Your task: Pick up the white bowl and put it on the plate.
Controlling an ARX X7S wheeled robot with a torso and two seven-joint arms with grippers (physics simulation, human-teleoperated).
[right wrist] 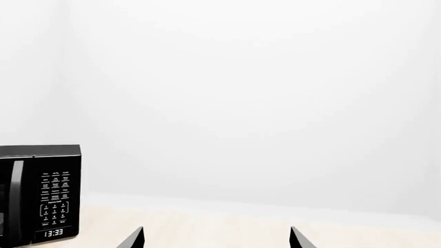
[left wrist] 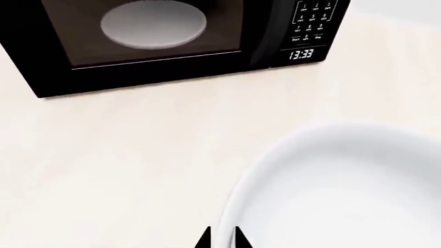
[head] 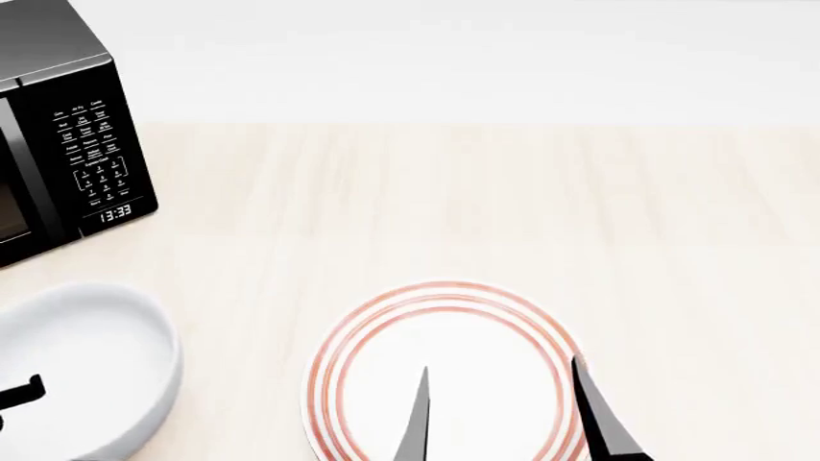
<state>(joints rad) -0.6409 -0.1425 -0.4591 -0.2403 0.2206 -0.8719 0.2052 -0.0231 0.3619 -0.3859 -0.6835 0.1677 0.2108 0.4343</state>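
The white bowl (head: 80, 370) sits at the near left of the pale wooden table; in the left wrist view it (left wrist: 344, 191) fills the lower right. My left gripper (left wrist: 220, 238) has its two dark fingertips close together, one on each side of the bowl's thick rim, shut on it; only a dark bit of this gripper (head: 19, 392) shows in the head view. I cannot tell whether the bowl is off the table. The plate (head: 443, 331), white with red rings, lies at near centre, a short gap right of the bowl. My right gripper (head: 506, 418) hangs open and empty over the plate.
A black microwave (head: 64, 144) stands at the far left of the table, its clock reading 13:33; a pale dish (left wrist: 153, 23) shows through its glass door. It also shows in the right wrist view (right wrist: 41, 191). A white wall lies behind the table.
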